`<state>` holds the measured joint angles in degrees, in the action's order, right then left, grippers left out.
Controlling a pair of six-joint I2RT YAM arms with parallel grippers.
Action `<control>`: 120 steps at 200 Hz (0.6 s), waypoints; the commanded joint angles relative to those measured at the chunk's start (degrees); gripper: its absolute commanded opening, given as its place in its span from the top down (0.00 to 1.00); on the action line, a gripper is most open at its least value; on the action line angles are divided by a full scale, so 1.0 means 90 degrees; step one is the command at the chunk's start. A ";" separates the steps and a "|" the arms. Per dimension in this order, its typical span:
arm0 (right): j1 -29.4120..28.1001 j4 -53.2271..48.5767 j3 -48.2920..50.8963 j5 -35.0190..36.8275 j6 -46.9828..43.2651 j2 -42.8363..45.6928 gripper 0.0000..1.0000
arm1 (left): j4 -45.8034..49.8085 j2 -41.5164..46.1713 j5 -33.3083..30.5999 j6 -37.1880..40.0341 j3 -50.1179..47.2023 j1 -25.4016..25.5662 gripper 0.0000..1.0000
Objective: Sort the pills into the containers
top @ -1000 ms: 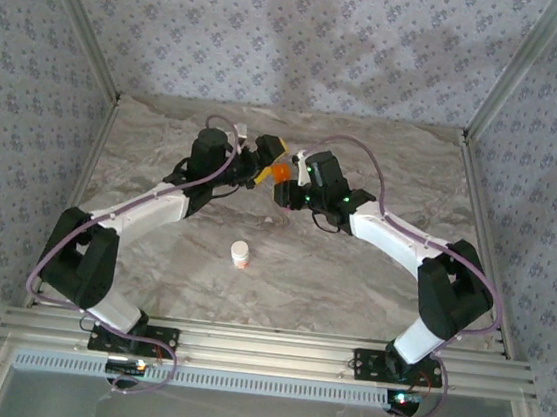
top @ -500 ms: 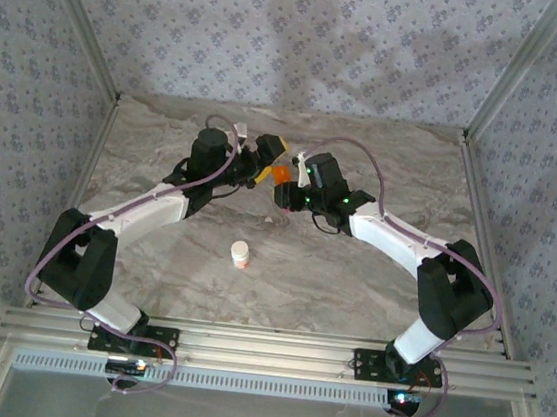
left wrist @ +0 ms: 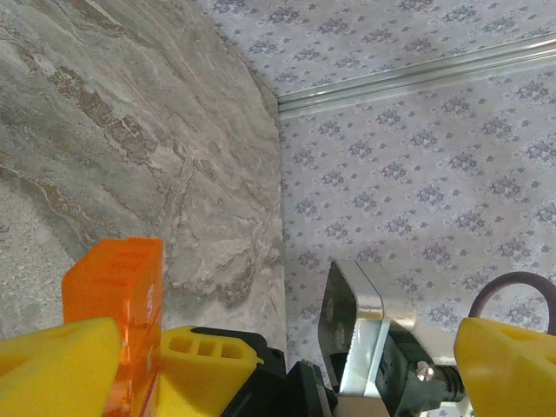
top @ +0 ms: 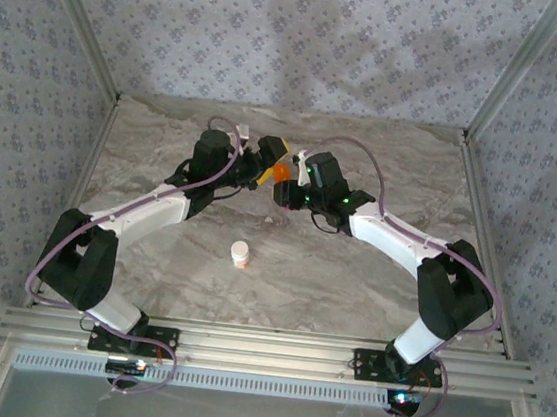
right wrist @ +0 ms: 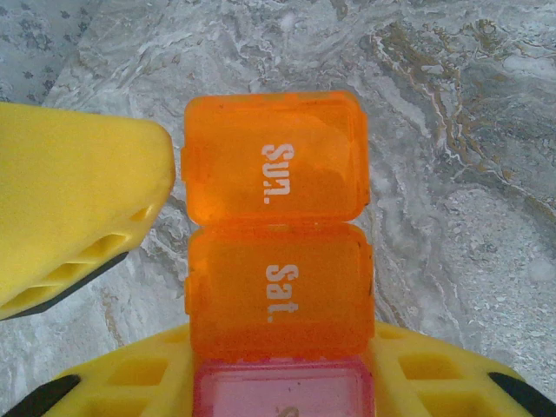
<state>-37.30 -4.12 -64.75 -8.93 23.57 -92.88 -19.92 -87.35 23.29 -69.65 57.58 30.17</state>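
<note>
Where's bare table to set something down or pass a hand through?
Free: table back-right corner; front centre between white bottle and near rail. Crowded: centre-back, where left gripper and right gripper meet at the containers.

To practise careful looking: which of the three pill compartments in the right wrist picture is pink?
The lowest compartment, at the picture's bottom edge below Sat.; Sat. and Sun. are both orange.

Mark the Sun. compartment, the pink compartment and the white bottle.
Sun. compartment (right wrist: 274,156): right wrist view, middle of its orange lid.
pink compartment (right wrist: 282,391): right wrist view, middle of its lid.
white bottle (top: 240,253): top external view, its white top.
</note>
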 commanded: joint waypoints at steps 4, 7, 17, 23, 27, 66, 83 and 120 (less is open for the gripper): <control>-0.0061 0.0191 0.0024 -0.0116 0.0162 0.0129 0.71 | -0.0140 -0.0022 -0.0059 -0.0006 -0.0116 0.0046 0.02; -0.0059 0.0218 0.0031 -0.0129 0.0175 0.0134 0.71 | -0.0140 -0.0027 -0.0058 -0.0008 -0.0111 0.0040 0.02; -0.0066 0.0264 0.0058 -0.0165 0.0216 0.0127 0.71 | -0.0150 -0.0035 -0.0068 -0.0015 -0.0110 0.0045 0.02; -0.0074 0.0282 0.0066 -0.0185 0.0231 0.0127 0.71 | -0.0165 -0.0039 -0.0079 -0.0015 -0.0118 0.0043 0.02; -0.0068 0.0296 0.0074 -0.0194 0.0245 0.0134 0.71 | -0.0169 -0.0032 -0.0086 -0.0017 -0.0124 0.0046 0.02; -0.0095 0.0308 0.0095 -0.0209 0.0260 0.0106 0.71 | -0.0191 -0.0073 -0.0088 -0.0035 -0.0063 0.0046 0.02; -0.0121 0.0294 0.0105 -0.0201 0.0242 0.0081 0.71 | -0.0213 -0.0087 -0.0078 -0.0054 -0.0026 0.0053 0.02; -0.0139 0.0287 0.0116 -0.0180 0.0231 -0.0025 0.72 | -0.0285 -0.0101 -0.0049 -0.0142 0.0109 0.0129 0.02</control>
<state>-37.54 -2.68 -63.99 -9.80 25.12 -92.88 -19.97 -87.55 22.83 -70.17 57.17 30.39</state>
